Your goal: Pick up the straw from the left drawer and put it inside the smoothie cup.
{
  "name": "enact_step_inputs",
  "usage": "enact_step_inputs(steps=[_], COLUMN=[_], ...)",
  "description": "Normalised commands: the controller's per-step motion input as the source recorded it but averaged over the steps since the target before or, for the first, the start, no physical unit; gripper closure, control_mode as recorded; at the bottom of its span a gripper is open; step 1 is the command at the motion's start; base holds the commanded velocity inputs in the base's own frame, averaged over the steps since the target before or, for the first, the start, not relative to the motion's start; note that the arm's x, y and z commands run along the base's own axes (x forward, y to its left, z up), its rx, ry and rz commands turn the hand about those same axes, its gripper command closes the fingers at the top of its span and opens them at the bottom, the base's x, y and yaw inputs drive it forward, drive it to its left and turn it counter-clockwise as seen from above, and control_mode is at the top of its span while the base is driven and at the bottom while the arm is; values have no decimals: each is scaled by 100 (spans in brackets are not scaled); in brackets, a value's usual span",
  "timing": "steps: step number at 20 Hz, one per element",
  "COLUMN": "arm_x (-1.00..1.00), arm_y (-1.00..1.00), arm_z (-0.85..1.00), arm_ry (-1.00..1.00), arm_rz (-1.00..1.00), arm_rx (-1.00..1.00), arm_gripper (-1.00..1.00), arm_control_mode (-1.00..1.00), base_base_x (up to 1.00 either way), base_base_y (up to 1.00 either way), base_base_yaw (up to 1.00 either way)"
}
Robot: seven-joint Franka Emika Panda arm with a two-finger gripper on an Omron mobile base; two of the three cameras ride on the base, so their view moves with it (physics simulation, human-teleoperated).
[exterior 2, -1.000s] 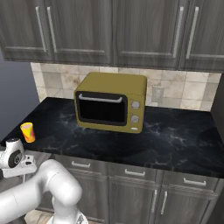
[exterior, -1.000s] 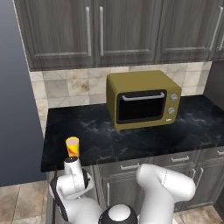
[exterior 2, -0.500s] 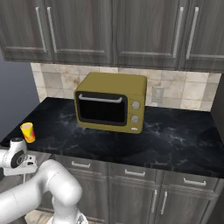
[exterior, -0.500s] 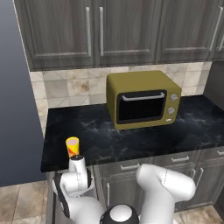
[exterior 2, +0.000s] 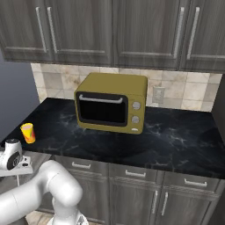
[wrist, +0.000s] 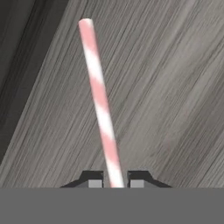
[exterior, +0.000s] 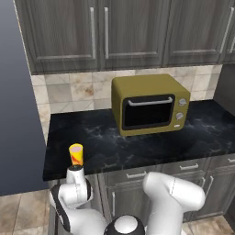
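Note:
In the hand view the straw (wrist: 99,96), pale pink with white stripes, lies on the grey wood-grain floor of the left drawer (wrist: 175,87). My gripper (wrist: 114,180) is partly open around its near end, one dark fingertip on each side. The smoothie cup (exterior: 76,154), yellow with red-orange marks and a pinkish top, stands near the front left corner of the black counter. It shows as the smoothie cup (exterior 2: 28,132) at the counter's left edge in the right base view. My arm reaches down below the counter just under the cup, and the hand itself is hidden there.
An olive-yellow microwave (exterior: 149,109) sits at the back middle of the black marble counter (exterior: 137,147). Grey upper cabinets (exterior: 114,32) hang above. Narrow grey drawers with short handles (exterior 2: 132,173) run under the counter. A dark wall (exterior: 18,114) stands on the left.
The wrist has sunk lower below the counter edge, and the gripper is still partly open around the straw.

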Motion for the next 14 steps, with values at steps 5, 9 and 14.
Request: enact_step_inputs(steps=[5,9,14], arm_x=[-20,-49,-76], arm_y=[65,1,0], arm_z=[2,42,87], arm_ry=[0,-11,-17], arm_rz=[0,0,0], arm_rx=[0,0,0], arm_gripper=[100,100,100], arm_control_mode=[-100,-100,-100], base_base_x=[0,0,0], base_base_y=[0,0,0], base_base_yaw=[0,0,0])
